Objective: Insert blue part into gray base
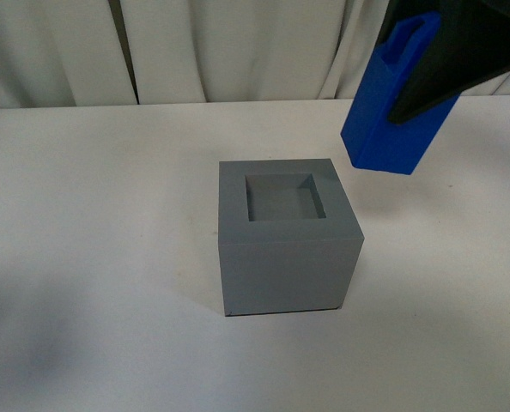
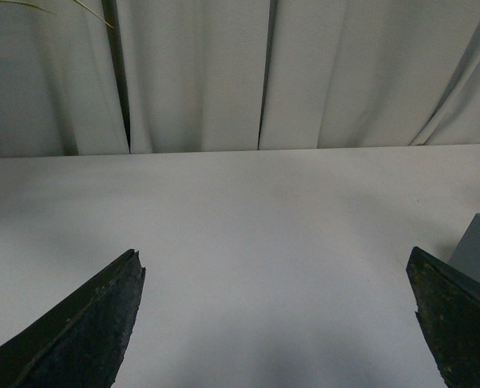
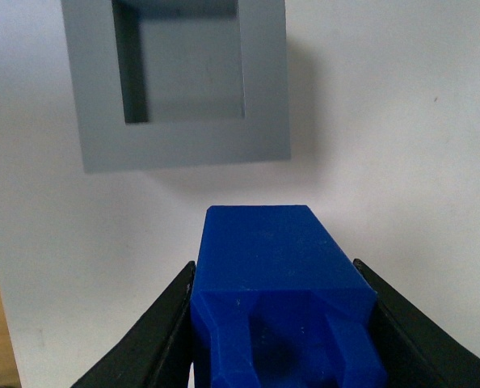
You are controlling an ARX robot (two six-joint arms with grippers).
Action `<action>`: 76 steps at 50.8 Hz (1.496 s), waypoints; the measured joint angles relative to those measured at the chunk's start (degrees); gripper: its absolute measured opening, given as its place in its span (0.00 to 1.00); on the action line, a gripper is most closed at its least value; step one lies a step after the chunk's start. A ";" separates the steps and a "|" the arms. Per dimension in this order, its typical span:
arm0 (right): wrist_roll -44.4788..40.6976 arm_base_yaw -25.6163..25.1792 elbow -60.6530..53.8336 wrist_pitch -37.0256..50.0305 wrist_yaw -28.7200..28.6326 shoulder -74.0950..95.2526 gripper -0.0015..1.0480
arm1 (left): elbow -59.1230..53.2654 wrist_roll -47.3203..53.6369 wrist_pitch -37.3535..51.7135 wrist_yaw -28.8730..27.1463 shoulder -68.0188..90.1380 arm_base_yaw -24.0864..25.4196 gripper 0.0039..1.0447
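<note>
Holds the bright blue plastic block (image 1: 384, 129) clamped in the right gripper (image 1: 435, 69), tilted in the air to the far right of the matte gray cube base (image 1: 289, 257), left gripper (image 2: 276, 275) apart and empty; risks jamming on the recess rim (image 1: 285, 178) if lowered askew.

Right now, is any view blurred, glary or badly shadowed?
Front view: even, soft light; a dim shadow on the table at lower left. Left wrist view: fingers slightly soft. Right wrist view: base casts a soft shadow; blue part sharp, no glare.
</note>
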 joint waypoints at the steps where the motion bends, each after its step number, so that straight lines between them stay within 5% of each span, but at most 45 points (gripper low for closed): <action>1: 0.07 0.15 0.20 -0.13 -0.04 0.00 0.46 | 0.00 0.00 0.00 0.00 0.00 0.00 0.94; 35: 1.16 9.97 0.37 -0.48 2.32 -0.04 0.45 | 0.00 -0.02 0.00 0.00 0.00 0.00 0.94; 76: 3.08 11.87 -0.79 1.51 3.50 1.70 0.45 | 0.00 -0.02 0.00 0.00 0.00 0.00 0.94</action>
